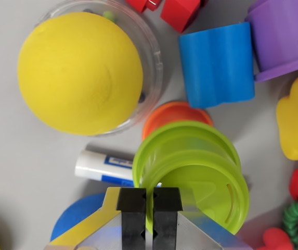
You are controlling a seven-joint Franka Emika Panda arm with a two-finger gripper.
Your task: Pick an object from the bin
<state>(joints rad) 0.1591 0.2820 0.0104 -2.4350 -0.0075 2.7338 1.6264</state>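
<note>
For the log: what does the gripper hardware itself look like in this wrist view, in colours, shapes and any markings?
Only the gripper tip shows, at the bottom edge. Two black, blocky rectangular fingers stand side by side, with small notches along their inner edges. Behind them sits a light grey metallic body with angled sides, and a yellow diagonal stripe runs across the wrist view's left part. No cables or lettering are visible.

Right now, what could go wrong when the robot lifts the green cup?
The gripper seems to pinch only the thin rim of the green cup, so it could slip or swing loose. The cup lies over an orange cup and a white tube; lifting might drag or roll them. The yellow ball in its clear container is close and might get bumped.
</note>
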